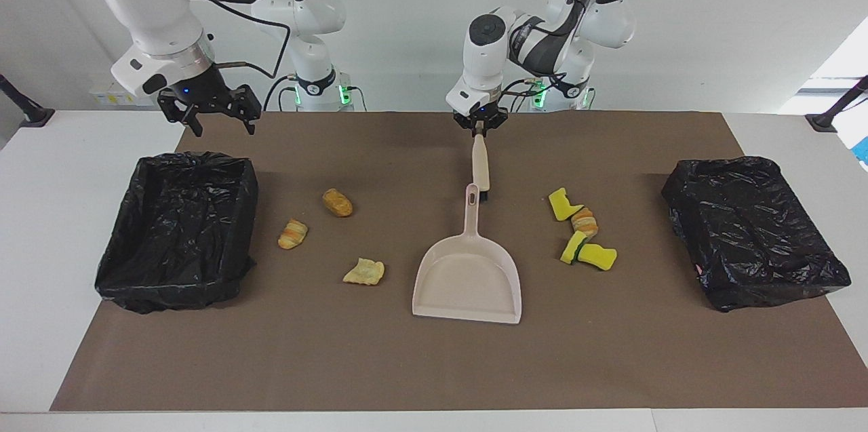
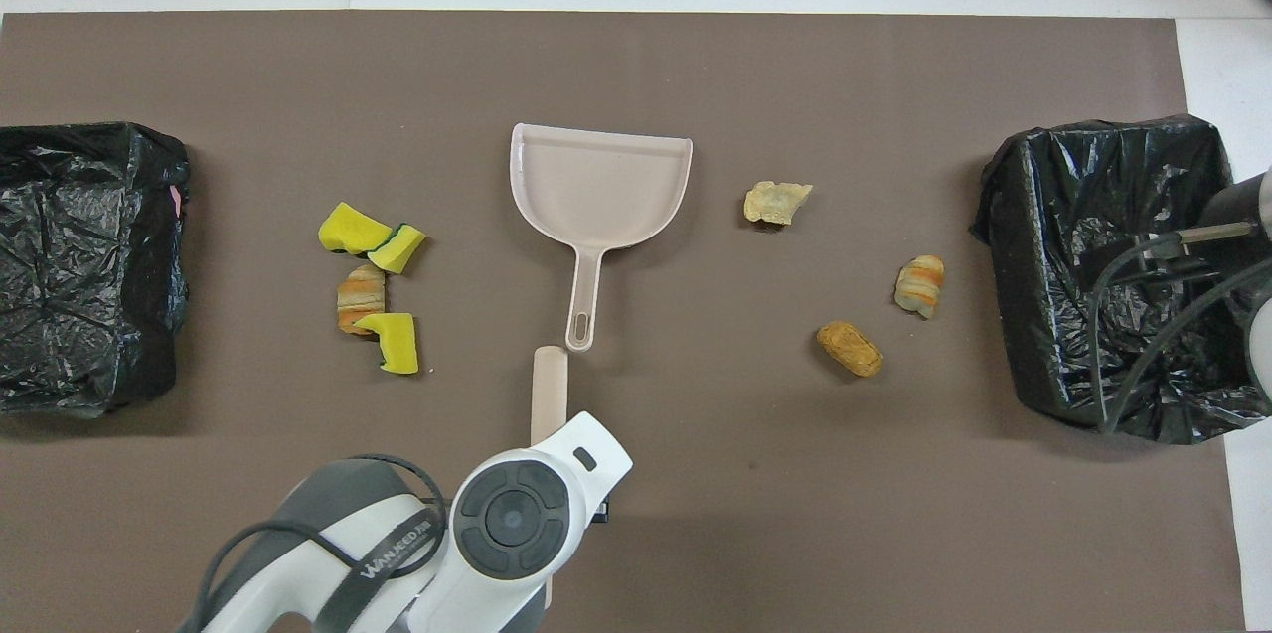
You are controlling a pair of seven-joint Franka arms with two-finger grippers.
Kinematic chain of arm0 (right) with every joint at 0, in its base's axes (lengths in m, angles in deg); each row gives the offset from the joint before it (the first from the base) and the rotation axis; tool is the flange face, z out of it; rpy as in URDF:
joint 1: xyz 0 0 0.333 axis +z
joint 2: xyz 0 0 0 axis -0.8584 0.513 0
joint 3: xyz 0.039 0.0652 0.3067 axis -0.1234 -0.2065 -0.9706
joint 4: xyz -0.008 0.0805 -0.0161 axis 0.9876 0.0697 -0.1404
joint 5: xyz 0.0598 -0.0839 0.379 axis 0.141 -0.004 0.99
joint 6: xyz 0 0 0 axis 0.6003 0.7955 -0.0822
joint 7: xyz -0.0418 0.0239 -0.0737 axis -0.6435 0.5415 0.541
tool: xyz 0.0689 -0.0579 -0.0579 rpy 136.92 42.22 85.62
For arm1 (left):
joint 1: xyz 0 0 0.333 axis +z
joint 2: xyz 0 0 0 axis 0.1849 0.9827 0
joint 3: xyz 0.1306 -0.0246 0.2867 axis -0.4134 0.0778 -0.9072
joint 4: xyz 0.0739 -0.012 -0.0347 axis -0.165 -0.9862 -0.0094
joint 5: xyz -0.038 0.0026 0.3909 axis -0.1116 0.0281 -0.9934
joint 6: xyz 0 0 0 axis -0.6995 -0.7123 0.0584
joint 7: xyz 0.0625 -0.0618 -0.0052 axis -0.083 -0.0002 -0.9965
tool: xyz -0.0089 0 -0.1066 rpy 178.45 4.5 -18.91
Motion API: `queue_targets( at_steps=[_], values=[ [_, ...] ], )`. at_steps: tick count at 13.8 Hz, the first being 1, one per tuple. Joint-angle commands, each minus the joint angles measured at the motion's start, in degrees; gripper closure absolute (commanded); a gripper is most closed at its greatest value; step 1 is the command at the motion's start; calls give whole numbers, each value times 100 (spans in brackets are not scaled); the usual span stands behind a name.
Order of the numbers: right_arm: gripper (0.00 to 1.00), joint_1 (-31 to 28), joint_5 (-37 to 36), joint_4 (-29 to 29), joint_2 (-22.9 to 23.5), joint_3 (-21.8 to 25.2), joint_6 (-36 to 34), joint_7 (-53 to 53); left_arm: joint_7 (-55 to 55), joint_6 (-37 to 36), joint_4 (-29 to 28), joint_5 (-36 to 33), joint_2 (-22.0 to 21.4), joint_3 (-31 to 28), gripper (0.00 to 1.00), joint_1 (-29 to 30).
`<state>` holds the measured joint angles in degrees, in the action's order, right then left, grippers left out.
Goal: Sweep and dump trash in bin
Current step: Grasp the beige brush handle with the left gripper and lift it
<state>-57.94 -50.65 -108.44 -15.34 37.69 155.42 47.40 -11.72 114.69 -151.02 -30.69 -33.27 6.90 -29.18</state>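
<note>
While the left gripper (image 1: 479, 128) has its jaws clamped on the handle end of the beige black-bristled brush (image 1: 481, 164), the brush hangs slanted with its bristle end beside the handle of the beige plastic dustpan (image 1: 468, 276), probably readied for sweeping. Trash sits untouched on the counter (image 1: 434, 364): yellow sponges with green backing and a pastry lump (image 1: 582, 237) toward the left arm's end, three golden-brown pastry lumps (image 1: 337, 202) toward the right arm's end. Right gripper (image 1: 210, 110) waits, jaws wide, over the black-lined bin (image 1: 178, 228), holding nothing.
</note>
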Motion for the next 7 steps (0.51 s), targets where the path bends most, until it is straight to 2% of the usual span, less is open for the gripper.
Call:
queue_targets(
  at_steps=[1,4,7],
  values=[
    [0,21,377,-419,-253,-66,296,-16,579,-738,203,87,-617,18,100,650],
    [0,529,388,-419,-148,-145,621,-1101,1676,-1662,853,70,-575,-8,100,1555],
    [0,1013,388,-411,98,-154,1051,-1710,2680,-1647,1205,-45,-295,-9,100,2644]
  ],
)
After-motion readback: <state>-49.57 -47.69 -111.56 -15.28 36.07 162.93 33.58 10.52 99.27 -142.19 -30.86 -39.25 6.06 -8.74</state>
